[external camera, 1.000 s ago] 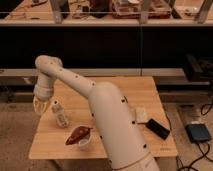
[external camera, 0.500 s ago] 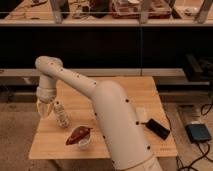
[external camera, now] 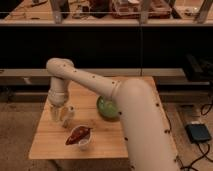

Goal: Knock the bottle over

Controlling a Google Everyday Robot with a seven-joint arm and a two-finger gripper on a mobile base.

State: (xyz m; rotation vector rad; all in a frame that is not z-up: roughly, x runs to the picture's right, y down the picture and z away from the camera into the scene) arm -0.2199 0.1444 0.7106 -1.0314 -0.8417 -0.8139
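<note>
End effector (external camera: pixel 59 112): hanging low at the tabletop's (external camera: pixel 50 145) left edge, grip state impossible to tell.
Bottle (external camera: pixel 68 116): tilting to the right, just right of it.

gripper (external camera: pixel 59 113) sits far-left at the bottle (external camera: pixel 67 116); cup (external camera: pixel 82 142) crowds just near-right, bowl (external camera: pixel 107 108) further right.

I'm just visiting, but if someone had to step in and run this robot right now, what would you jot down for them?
Gripper: low over the left part of the wooden table, right at the bottle.
Bottle: tilting, beside the gripper, behind the small white cup holding a reddish-brown object.
Green bowl: to the right, mostly hidden by the arm.
Done: gripper brought to the bottle.
Left: push it over.
</note>
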